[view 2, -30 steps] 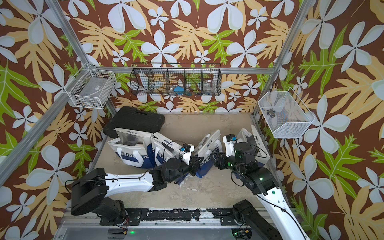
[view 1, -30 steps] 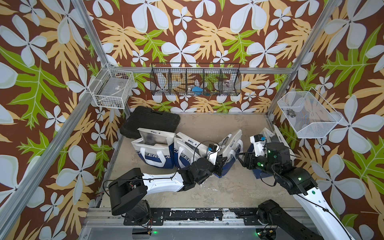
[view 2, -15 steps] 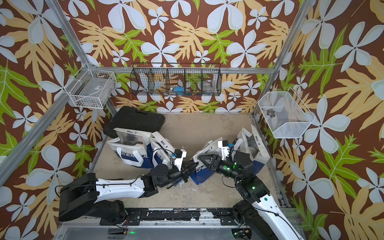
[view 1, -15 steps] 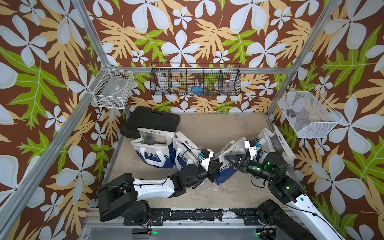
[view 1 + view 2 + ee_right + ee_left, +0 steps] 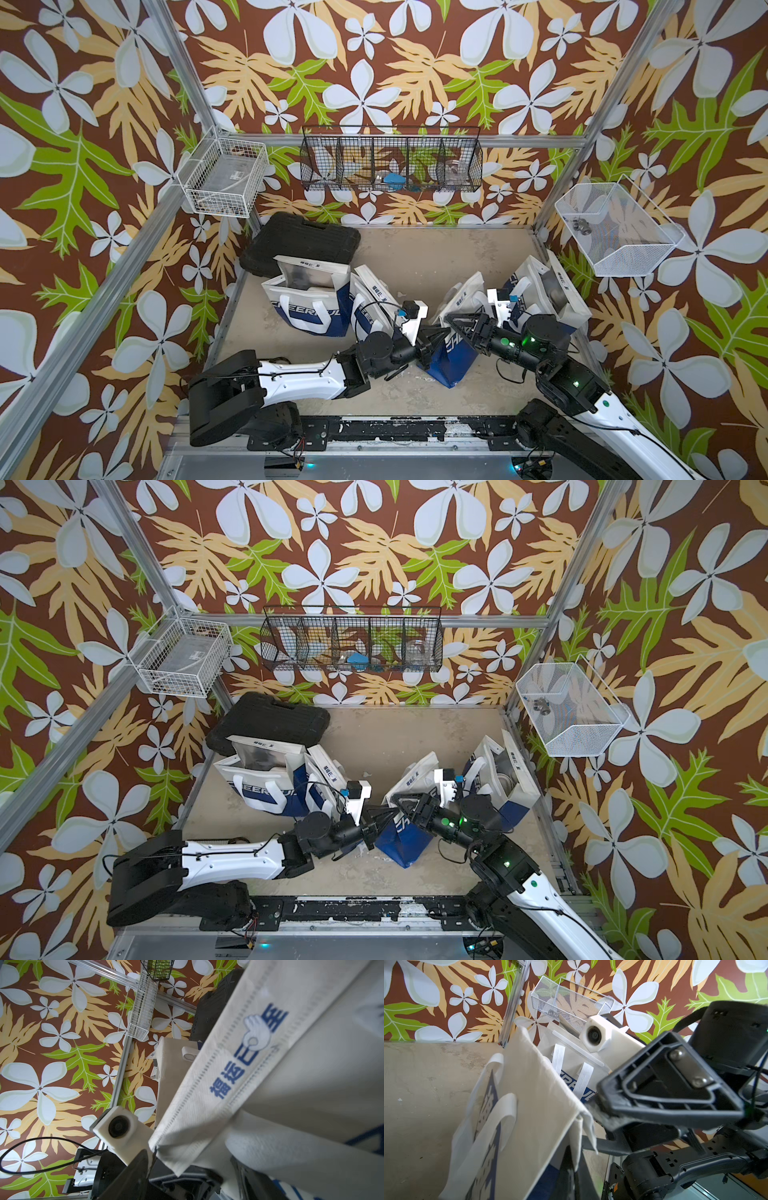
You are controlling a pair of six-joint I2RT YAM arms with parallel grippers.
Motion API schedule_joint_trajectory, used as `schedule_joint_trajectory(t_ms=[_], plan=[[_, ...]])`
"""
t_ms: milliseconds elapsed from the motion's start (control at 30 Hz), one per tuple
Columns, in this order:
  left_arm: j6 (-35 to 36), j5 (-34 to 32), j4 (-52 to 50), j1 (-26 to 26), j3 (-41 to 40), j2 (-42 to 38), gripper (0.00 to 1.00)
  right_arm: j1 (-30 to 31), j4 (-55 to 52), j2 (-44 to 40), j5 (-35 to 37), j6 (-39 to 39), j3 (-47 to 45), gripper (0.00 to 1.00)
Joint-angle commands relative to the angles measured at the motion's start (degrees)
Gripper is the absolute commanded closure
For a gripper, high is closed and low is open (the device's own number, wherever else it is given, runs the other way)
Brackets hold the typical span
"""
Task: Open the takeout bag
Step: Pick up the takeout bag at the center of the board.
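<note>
Takeout bag (image 5: 451, 357), opening under way: left hand (image 5: 444, 332) clamped on its top edge; right hand (image 5: 454, 326) spread astride the flap, probably due to close and pull away.

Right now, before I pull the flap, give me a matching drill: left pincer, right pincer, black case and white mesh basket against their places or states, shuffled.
1 left pincer
2 right pincer
3 black case
4 white mesh basket

A hangs on the right wall
B shut on the middle takeout bag
C open at that bag's top edge
D at the back left corner of the table

Pairs: 1-B, 2-C, 3-D, 4-A
</note>
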Motion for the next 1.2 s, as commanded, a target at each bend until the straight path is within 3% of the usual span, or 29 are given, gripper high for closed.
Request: schedule_joint_trajectory(t_ms=[0, 133, 300, 400, 533, 800, 900, 1167], plan=[[-0.25, 1.95, 4.58, -0.49, -0.21, -0.94, 1.0, 0.0, 5.57, -0.01, 2.48, -0.21, 0.16, 0.35], [-0.3, 2.44, 4.83, -1.13, -1.23, -0.35, 1.0, -0.02, 12.24, 1.26, 0.51, 2.41, -1.39, 0.51], [-0.41, 2.33, 5.64, -1.13, -2.21, -0.53, 1.0, 0.0, 21.3, 2.82, -6.52, 8.43, -5.57, 0.55], [-0.05, 2.36, 5.33, -1.13, -1.97, -0.14, 1.0, -0.01, 27.85, 1.47, -6.99, 13.04, -8.61, 0.64], [-0.04, 1.87, 5.19, -1.13, -2.03, 0.49, 1.0, 0.0, 27.68, 1.81, -9.94, 14.89, -6.62, 0.67], [0.66, -0.41, 3.69, -1.13, -0.9, 0.32, 1.0, 0.18, 11.51, -5.39, -8.78, 14.0, -4.53, 0.61], [0.84, -1.25, 3.26, -1.13, -0.17, 0.43, 1.0, 0.18, 5.23, -8.38, -6.76, 12.81, -3.99, 0.51], [0.49, -0.1, 3.43, -1.17, 0.08, 0.01, 1.0, 0.17, 6.9, -9.46, -5.21, 14.21, -6.04, 0.46]])
